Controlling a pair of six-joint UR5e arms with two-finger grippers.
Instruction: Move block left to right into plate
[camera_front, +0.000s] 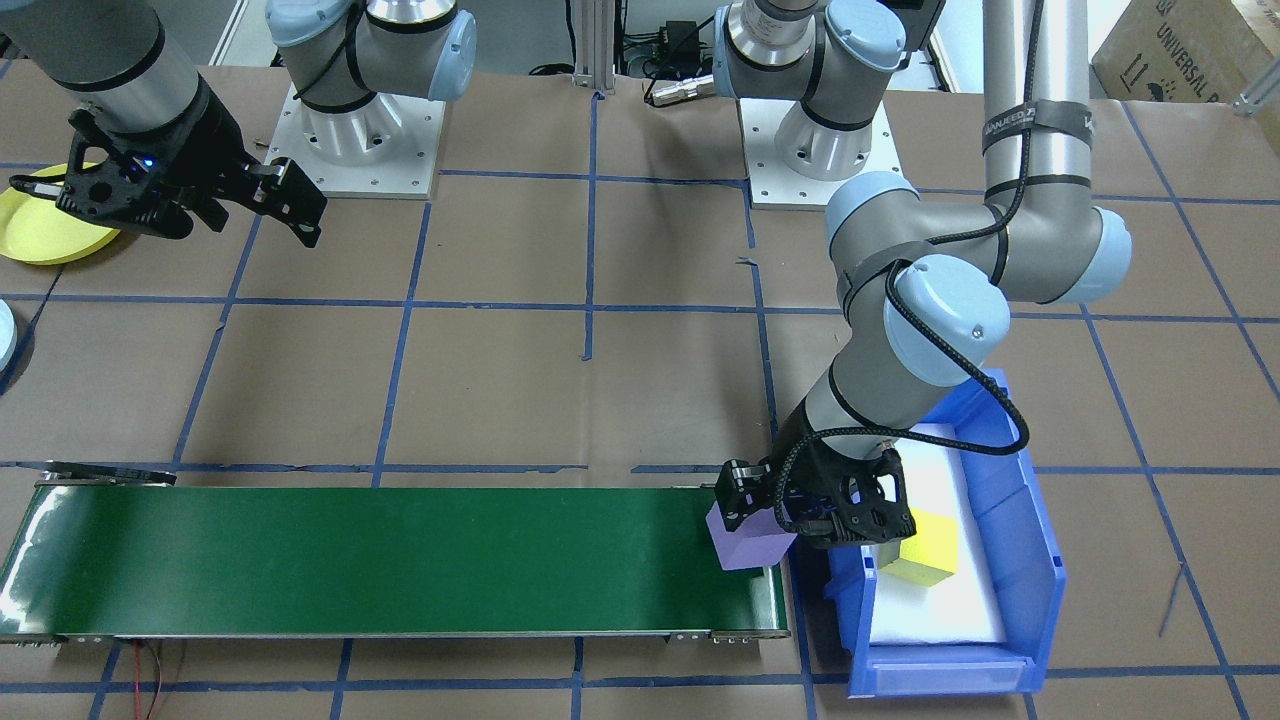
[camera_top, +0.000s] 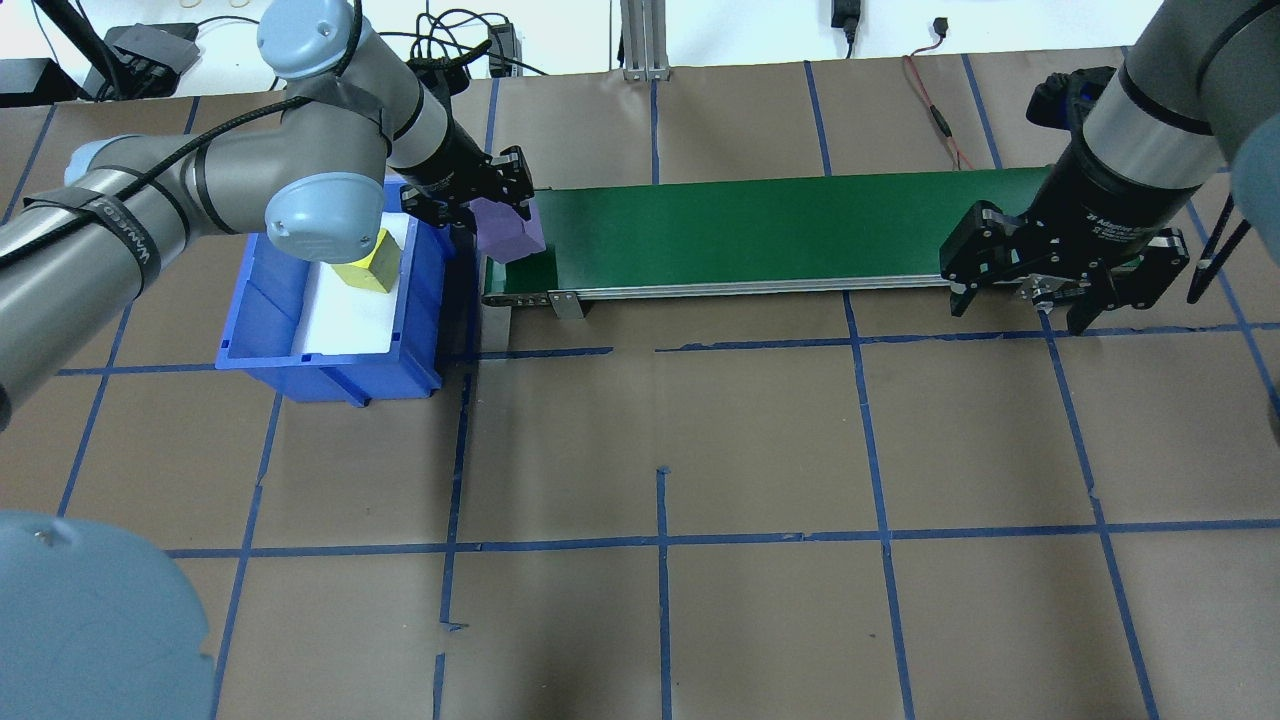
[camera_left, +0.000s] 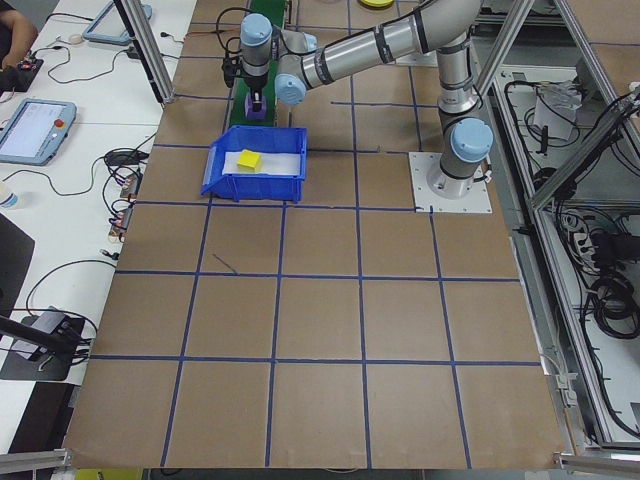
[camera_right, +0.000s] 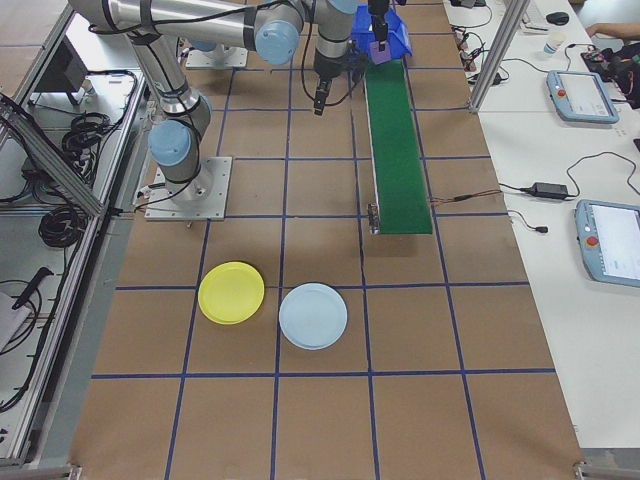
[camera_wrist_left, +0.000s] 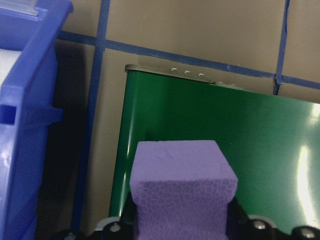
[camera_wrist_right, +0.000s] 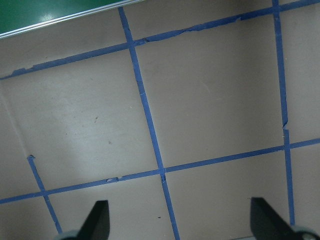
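Left gripper (camera_top: 497, 205) has its jaws pinched on the purple block (camera_top: 508, 234), upper left of the overhead view, right over the left end of the green conveyor belt (camera_top: 780, 235). The left wrist view shows the block (camera_wrist_left: 183, 192) filling the bottom center of the frame, clamped on both sides, with the belt end (camera_wrist_left: 220, 145) under it and the blue bin (camera_wrist_left: 22, 130) at the left edge. Can't tell if the block touches the belt or sits just above it. In the front-facing view the same block (camera_front: 748, 541) is at lower center-right, just beside the bin (camera_front: 1030, 560), which holds a yellow block (camera_front: 925, 555) on a white liner. Right gripper (camera_top: 1065, 275) hangs at the right of the overhead frame, just off the near edge of the belt's right end, jaws spread and holding nothing; its wrist view shows the two fingertips (camera_wrist_right: 97, 220) wide apart over brown paper and blue tape lines, with the green belt's edge at the top left. Yellow plate (camera_right: 231, 292) and light blue plate (camera_right: 313, 315) sit side by side at center-left of the right-side view, well apart from the block.
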